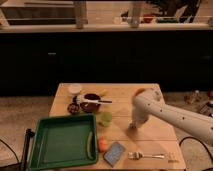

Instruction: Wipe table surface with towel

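Observation:
A small blue-grey folded cloth or pad lies near the front edge of the wooden table; I cannot tell whether it is the towel. My white arm reaches in from the right. Its gripper points down at the table's middle right, just above or on the wood. It is to the right of a green cup and well behind and right of the blue-grey cloth. I see nothing in the gripper.
A green tray fills the table's front left. An orange object lies beside the cloth and a fork to its right. A dark bowl with a utensil, a small bowl and a white cup stand at the back left.

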Motion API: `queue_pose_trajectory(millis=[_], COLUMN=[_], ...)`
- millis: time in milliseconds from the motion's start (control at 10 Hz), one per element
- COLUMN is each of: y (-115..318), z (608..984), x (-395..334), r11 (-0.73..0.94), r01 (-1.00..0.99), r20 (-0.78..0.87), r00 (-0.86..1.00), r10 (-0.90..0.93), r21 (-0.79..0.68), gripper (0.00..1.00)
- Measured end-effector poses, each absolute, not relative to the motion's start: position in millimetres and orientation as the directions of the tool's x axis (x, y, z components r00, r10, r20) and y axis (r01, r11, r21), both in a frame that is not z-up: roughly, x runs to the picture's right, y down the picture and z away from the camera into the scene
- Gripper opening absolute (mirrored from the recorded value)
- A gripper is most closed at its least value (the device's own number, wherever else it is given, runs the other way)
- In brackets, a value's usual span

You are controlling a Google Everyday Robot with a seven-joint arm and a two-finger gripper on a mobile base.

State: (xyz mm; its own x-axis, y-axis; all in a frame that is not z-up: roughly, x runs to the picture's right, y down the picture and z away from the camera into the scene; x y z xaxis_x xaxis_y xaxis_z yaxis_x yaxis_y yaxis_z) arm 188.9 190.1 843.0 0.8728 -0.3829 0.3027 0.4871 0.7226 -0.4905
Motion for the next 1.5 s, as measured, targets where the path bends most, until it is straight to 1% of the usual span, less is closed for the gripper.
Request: queue_pose_trajectory(millis=[200, 400, 600, 800, 1200, 1500], y=[182, 185, 192, 212, 253, 256], z=[844, 841, 833, 815, 796, 800], x=[166, 131, 104, 94, 120, 162], r11=[0.722, 0.696, 0.657, 0.619, 0.587, 0.614], r01=[0.508, 0.565, 0.637, 0.695, 0.720, 0.677], r20=[0.319, 0.362, 0.415, 0.482, 0.533, 0.506], r00=[0.860, 0.823, 0.767, 0.710, 0.682, 0.726], r10=[-0.398, -0.438, -0.489, -0.513, -0.501, -0.466], r21=[-0.469, -0.443, -0.403, -0.366, -0.370, -0.406], gripper=[0.00, 0.00, 0.00, 0.00, 0.00, 0.00])
